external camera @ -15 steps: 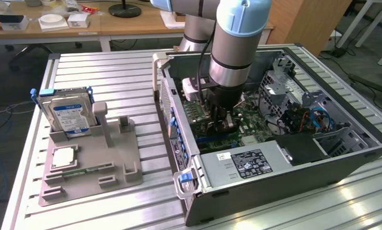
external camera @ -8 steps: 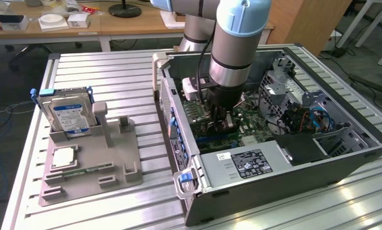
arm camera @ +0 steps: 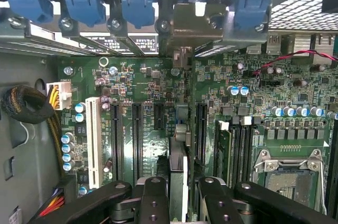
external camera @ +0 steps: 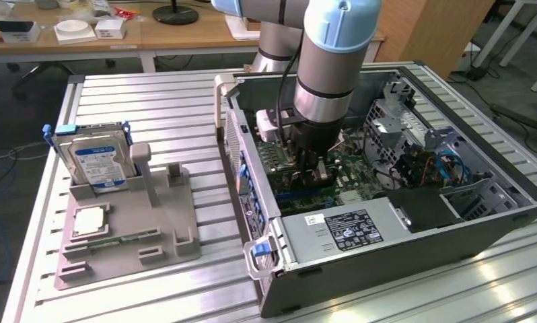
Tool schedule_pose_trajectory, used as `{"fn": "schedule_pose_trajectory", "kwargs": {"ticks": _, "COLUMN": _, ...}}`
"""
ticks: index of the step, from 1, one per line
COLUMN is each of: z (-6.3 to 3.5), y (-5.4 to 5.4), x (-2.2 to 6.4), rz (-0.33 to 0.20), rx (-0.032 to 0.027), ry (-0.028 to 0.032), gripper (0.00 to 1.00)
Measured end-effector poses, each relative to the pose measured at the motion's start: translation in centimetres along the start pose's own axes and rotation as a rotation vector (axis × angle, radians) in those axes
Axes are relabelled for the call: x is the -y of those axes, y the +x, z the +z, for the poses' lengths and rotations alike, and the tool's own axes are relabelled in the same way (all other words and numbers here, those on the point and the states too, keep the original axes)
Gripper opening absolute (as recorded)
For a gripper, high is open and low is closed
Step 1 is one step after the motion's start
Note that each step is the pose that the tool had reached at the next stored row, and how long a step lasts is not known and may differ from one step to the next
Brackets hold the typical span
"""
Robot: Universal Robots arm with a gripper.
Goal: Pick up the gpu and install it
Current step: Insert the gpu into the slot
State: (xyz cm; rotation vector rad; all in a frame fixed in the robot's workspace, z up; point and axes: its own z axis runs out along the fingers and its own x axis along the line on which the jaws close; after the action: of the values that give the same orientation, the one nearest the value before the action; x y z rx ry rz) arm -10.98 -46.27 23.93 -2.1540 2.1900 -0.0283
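**Arm down in the case, gripper (arm camera: 182, 187) clamped on the gpu (arm camera: 178, 163)**

Exterior view: the arm (external camera: 327, 60) drops almost vertically into the open computer case (external camera: 484, 222). The case lies on its side on a slatted metal table (external camera: 152, 108). The gripper sits low over the green motherboard (external camera: 354, 171). On the exterior view's left of the case is a grey parts holder (external camera: 165, 222). It carries a hard drive (external camera: 93, 161) standing upright and a CPU chip (external camera: 89, 221) lying flat. Behind the table are a wooden desk (external camera: 161, 33) with small boxes and a grey floor with cables.

Wrist view: the two dark fingers (arm camera: 153, 197) are drawn in narrow on either side of the gpu. The gpu stands on edge and runs from the fingers toward the case's rear wall. Black expansion slots (arm camera: 136, 139) lie to either side of it. A silver plate (arm camera: 198, 20) sits in line with it among the blue slot clips (arm camera: 84, 5). I cannot tell whether the card is seated.
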Motion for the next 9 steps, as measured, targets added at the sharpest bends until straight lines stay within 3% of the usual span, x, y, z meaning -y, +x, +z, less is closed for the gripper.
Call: {"fn": "schedule_pose_trajectory", "kwargs": {"ticks": 9, "z": 0.10, "y": 0.00, "x": -0.01, "rz": 0.000, "rx": 0.0000, "ry": 0.0000, "gripper": 0.27}}
